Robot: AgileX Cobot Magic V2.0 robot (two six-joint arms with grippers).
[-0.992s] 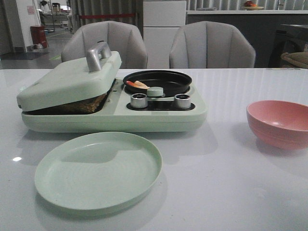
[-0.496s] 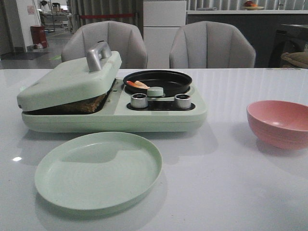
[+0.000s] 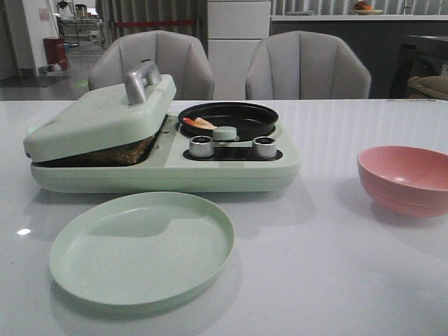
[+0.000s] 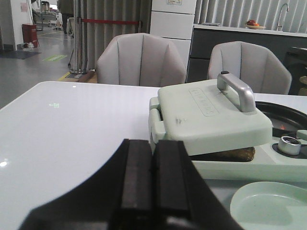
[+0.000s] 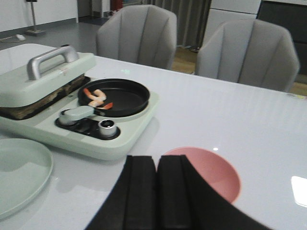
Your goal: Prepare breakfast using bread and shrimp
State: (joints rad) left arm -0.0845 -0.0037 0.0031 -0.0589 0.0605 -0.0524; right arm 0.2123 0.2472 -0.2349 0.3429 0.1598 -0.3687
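1. My left end effector has its two black pads pressed together with nothing between them; it sits low over the white counter.
2. Just ahead of it and a little to its right is the pale green breakfast cooker, with its hinged lid propped slightly open by what lies under it.
3. In that gap I see the dark brown edge of the bread, lying inside the grill compartment beneath the lid.
4. The green plate lies close to the left end effector's right, in front of the cooker, with nothing on it.
5. My right end effector is also closed, pads touching, gripping nothing.
6. Directly past its tips sits the pink bowl, and I can see nothing in the part of it that shows.
7. Further ahead and to that end effector's left is the cooker's round black pan.
8. The shrimp lies in that pan, toward the side nearest the lid, pale with orange-red ends.
9. From the front, the shrimp shows just above the pan rim, behind the two silver knobs.
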